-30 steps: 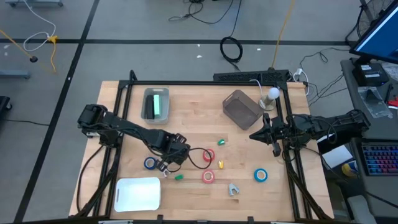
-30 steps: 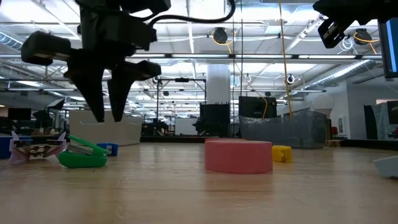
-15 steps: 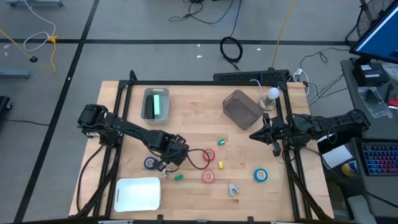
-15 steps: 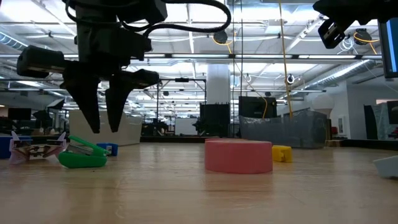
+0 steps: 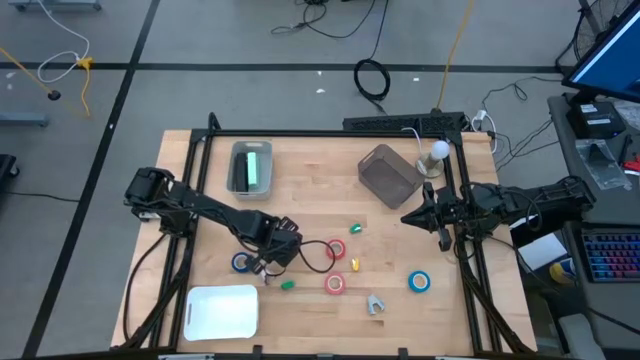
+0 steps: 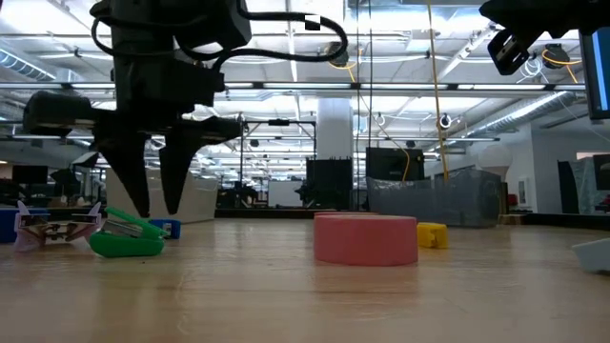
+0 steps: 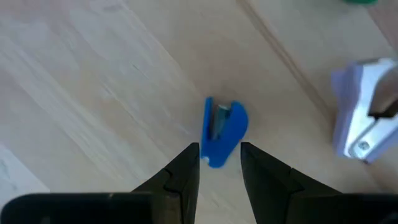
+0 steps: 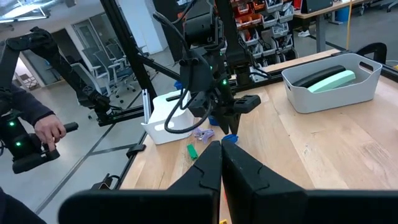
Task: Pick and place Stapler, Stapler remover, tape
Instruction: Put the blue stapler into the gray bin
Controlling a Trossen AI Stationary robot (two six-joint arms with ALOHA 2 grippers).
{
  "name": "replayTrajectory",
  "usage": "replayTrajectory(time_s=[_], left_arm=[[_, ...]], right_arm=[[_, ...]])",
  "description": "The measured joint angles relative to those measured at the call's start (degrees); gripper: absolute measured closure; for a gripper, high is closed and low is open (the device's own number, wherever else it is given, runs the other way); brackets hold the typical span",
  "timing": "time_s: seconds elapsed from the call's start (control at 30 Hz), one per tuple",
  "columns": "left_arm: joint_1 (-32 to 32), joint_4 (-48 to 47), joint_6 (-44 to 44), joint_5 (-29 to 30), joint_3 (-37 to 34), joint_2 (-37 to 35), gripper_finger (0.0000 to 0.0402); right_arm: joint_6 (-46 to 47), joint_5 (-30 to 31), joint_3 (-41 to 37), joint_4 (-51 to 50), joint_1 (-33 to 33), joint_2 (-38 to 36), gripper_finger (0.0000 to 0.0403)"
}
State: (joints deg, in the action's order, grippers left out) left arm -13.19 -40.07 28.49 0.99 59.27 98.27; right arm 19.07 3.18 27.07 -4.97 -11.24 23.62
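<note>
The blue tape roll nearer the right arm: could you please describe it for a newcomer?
On the wooden table, look at the half by the right arm. The blue tape roll lies there, alone. The other blue roll sits beside the left gripper; the red rolls lie between them.

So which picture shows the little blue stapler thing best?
The left wrist view: the small blue stapler lies on the wood just ahead of the open left gripper. The low view shows only a blue bit behind the green stapler. The right wrist view shows it tiny; from above the arm hides it.
</note>
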Motion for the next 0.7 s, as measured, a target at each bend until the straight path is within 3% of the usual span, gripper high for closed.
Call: replayTrajectory(time_s=[0.7], left_arm=[[0.2, 2.7, 1.4, -2.2, -2.2, -0.1, 0.0282]], right_arm=[[0.0, 0.0, 0.0, 0.0, 0.0, 0.0, 0.0399]])
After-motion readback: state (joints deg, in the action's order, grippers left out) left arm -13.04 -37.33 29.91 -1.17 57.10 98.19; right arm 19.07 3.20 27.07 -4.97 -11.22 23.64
